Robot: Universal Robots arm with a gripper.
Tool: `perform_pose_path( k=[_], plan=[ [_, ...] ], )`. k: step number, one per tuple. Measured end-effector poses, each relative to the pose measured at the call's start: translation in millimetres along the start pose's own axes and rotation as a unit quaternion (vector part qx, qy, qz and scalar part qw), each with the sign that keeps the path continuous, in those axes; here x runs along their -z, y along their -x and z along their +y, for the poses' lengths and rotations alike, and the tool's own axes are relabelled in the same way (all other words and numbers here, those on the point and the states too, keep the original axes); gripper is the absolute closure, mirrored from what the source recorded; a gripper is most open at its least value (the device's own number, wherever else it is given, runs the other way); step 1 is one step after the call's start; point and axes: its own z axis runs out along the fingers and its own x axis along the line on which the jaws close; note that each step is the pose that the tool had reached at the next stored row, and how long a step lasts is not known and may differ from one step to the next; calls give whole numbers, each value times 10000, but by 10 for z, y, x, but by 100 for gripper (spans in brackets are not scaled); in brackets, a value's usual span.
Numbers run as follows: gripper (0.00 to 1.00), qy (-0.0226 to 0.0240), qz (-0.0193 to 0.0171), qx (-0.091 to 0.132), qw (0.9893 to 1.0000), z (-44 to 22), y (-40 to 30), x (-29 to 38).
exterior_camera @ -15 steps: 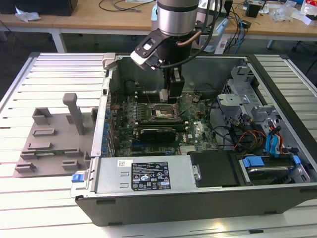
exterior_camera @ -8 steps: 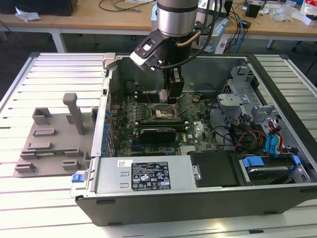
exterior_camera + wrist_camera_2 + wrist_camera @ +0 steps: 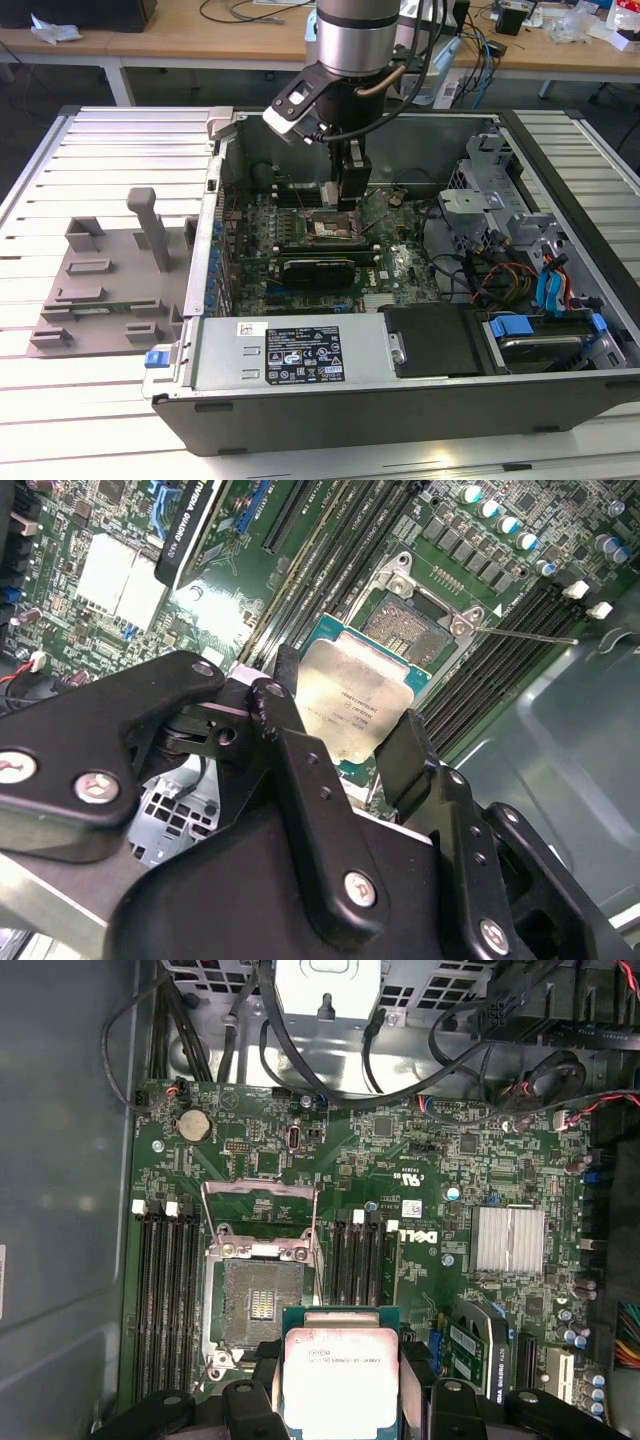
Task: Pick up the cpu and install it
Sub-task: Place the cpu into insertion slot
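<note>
My gripper [image 3: 348,695] is shut on the cpu [image 3: 352,715], a flat square chip with a silvery top plate and a thin green rim, with one black finger on each of two opposite edges. The cpu [image 3: 338,1378] hangs level a little above the motherboard, beside the open socket [image 3: 256,1302] and offset from it. The socket [image 3: 410,625] has its metal frame flipped back, and its contact field is bare. In the exterior view the gripper [image 3: 350,195] reaches down into the open computer case, just above the socket [image 3: 330,228].
Memory slots [image 3: 165,1260] flank the socket on both sides. A graphics card [image 3: 320,268] lies just in front of it, then the long grey labelled box [image 3: 300,355]. Drive cages and cables [image 3: 500,230] fill the exterior view's right. A grey fixture [image 3: 110,280] sits on the slatted table.
</note>
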Motion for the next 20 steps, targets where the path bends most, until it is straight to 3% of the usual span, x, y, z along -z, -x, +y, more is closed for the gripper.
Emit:
perform_pose_path(
  k=[9,20],
  plan=[
    [45,0,0,0,10000,-3,-1,-26],
    [45,0,0,0,10000,-6,-4,-106]
  ],
)
